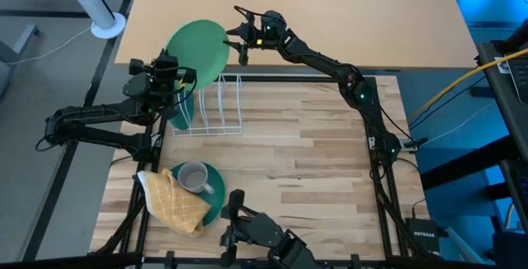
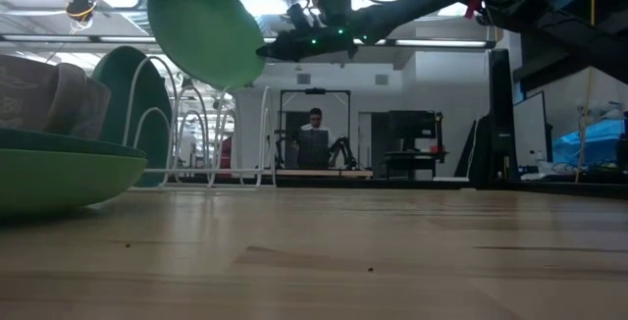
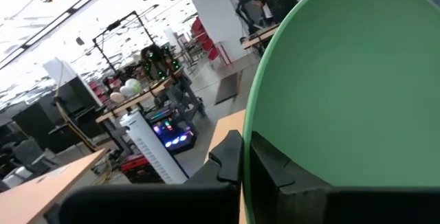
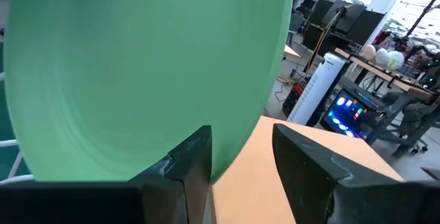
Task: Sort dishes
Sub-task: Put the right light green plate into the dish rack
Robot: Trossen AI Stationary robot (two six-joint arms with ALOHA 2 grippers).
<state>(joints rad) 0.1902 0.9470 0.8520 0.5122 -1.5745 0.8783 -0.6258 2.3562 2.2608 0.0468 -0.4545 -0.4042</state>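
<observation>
From above, the left pincer grips the green plate over the rack; the right pincer gapes beside it. Level across the desk, a person sits far off.

left gripper clamped shut, right gripper open, raised
</observation>
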